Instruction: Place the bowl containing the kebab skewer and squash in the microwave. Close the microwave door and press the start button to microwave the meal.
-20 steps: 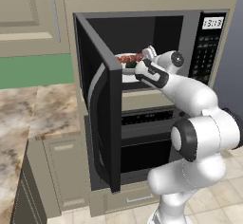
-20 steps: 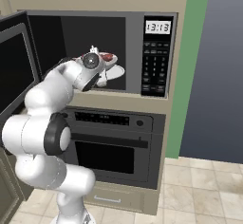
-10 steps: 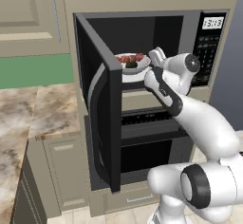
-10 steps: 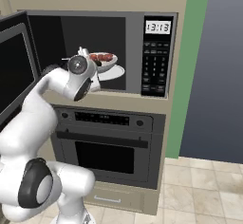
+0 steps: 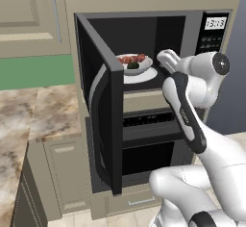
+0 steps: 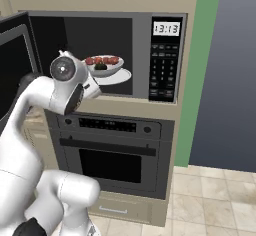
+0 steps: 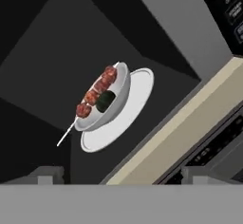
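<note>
Beige cabinets (image 5: 29, 14), a green wall (image 5: 33, 69), a marble counter (image 5: 29, 120) and pale floor tiles (image 6: 210, 195).

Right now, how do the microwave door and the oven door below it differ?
The microwave door stands swung wide open to the left; the oven door is shut. The microwave door carries a long curved vertical handle; the oven door has a horizontal bar handle. The microwave door exposes the cavity with the bowl inside; the oven door shows a dark window. Both are dark with grey trim.

The microwave (image 6: 107, 55) clock display (image 6: 165, 28) reads 13:13 in dark digits on a pale background, above the keypad (image 6: 163, 75), whose button labels are too small to read.
</note>
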{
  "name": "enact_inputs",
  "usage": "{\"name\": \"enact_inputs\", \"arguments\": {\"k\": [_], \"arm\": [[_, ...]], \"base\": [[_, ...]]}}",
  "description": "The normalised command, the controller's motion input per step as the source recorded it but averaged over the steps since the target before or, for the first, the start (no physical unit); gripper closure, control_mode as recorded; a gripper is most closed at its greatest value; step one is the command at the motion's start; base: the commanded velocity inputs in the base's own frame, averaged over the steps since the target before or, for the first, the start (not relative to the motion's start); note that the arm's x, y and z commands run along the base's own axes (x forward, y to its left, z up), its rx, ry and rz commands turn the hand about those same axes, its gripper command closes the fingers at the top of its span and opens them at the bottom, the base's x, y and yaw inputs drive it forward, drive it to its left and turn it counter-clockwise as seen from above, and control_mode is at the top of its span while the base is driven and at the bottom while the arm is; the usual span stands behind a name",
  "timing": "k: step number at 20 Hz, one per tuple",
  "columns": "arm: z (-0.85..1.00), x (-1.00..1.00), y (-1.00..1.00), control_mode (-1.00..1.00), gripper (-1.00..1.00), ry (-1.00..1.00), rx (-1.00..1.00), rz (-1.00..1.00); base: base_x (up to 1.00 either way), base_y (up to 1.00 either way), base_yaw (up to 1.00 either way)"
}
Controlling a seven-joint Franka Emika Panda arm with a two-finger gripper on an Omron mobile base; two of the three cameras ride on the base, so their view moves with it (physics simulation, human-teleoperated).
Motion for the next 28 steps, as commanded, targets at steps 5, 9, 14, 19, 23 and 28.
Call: {"name": "enact_inputs", "arguments": {"k": [5,9,14,19,23,28], "arm": [[0.56,-1.0,0.05,-1.0,-1.0,0.0,-0.41,0.26],[0.15,-1.0,0.27,-1.0,-1.0,0.0,-0.44,0.21],[0.0,-1.0,0.3,-1.0,-1.0,0.0,-0.44,0.19],[0.0,-1.0,0.08,-1.0,-1.0,-0.03,-0.38,0.19],[0.0,-1.0,0.1,-1.0,-1.0,-0.08,-0.36,0.22],[0.16,-0.99,0.25,-1.0,-1.0,-0.07,-0.37,0.19]], "base": [[0.0,0.0,0.0],[0.0,0.0,0.0],[0.0,0.0,0.0],[0.0,0.0,0.0],[0.0,0.0,0.0],[0.0,0.0,0.0]]}}
